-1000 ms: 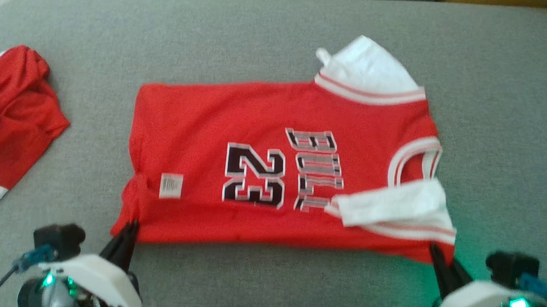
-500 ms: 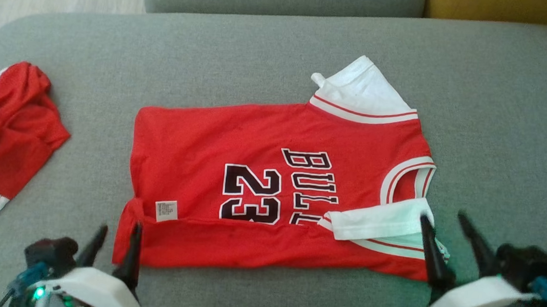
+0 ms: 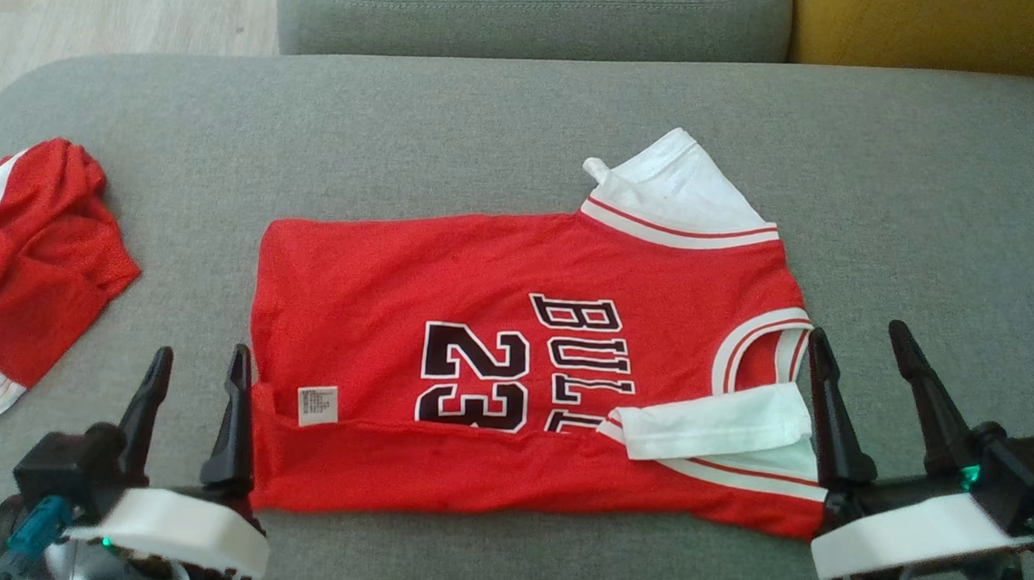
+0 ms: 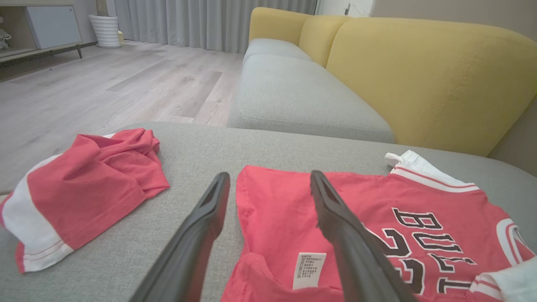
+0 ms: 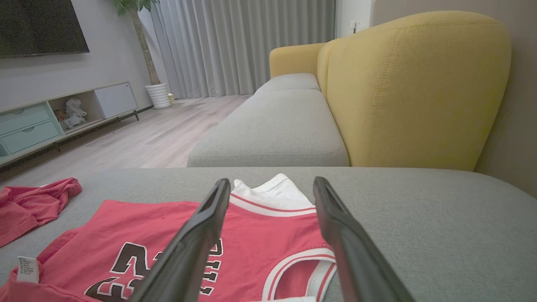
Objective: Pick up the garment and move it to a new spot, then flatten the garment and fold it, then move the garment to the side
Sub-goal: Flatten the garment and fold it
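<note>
Jersey (image 3: 512, 362) flat on grey cushion (image 3: 940, 220), near edge folded over. Left gripper (image 3: 201, 352) at its 8 o'clock, right gripper (image 3: 857, 332) at 4 o'clock; both sets of fingers released, empty.

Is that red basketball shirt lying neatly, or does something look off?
Not quite neat. The jersey lies mostly flat, but its near edge is turned up so the care label shows, and a white sleeve flops inward to the edge of the lettering. A second red garment sits crumpled at the left end of the cushion.
</note>
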`<state>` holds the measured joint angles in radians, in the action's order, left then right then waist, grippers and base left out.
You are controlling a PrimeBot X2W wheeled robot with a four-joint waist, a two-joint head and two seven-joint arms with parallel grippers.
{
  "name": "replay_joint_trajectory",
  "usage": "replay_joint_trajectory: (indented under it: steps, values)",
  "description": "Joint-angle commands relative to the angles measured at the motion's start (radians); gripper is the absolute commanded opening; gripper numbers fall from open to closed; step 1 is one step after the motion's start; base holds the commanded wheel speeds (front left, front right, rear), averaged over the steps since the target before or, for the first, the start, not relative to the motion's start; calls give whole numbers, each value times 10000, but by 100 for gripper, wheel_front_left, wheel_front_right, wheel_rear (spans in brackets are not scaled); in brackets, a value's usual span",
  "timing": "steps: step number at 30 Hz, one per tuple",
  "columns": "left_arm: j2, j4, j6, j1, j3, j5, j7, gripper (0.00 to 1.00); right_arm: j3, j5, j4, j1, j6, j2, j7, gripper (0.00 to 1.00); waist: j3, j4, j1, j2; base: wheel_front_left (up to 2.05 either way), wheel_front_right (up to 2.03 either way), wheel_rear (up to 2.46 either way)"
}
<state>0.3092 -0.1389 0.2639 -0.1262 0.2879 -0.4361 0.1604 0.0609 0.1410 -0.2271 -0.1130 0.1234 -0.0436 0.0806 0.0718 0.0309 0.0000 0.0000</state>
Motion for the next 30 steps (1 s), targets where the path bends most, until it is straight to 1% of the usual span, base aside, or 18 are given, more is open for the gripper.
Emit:
replay_joint_trajectory:
  steps: [1,4,7,8,12,17,20,25,30]
  values:
    - [210,-276,59,433,-276,106,-98,100,149,105,-368,297,73,-66,14,100,22,4,0,0,0,0,0]
    - [219,-140,66,509,-243,103,-171,100,141,196,-338,265,73,-66,0,100,69,-11,0,0,0,0,0]
    - [148,173,-127,800,-163,-67,-239,100,114,264,-327,281,73,-66,-16,100,210,13,0,0,0,0,0]
    - [148,173,-127,800,-163,-67,-239,100,114,264,-327,281,73,-66,-16,100,210,13,0,0,0,0,0]
    - [9,1060,-584,1757,-48,-402,-456,100,123,321,-354,426,73,-66,-2,100,605,71,0,0,0,0,0]
    - [-368,3423,-1477,3725,55,-1019,-718,100,233,350,-315,770,73,-66,-12,100,1219,37,0,0,0,0,0]
    - [-489,4973,-1923,4911,62,-1236,-852,100,369,385,-257,1016,73,-66,-50,100,1626,-70,0,0,0,0,0]
    - [-394,7410,-2540,6656,49,-1348,-1000,100,682,480,-126,1459,73,-66,-249,100,2142,-370,0,0,0,0,0]
    - [-356,9271,-3083,7769,-35,-1596,-1081,100,697,573,100,1669,73,-66,-370,100,2462,-613,0,0,0,0,0]
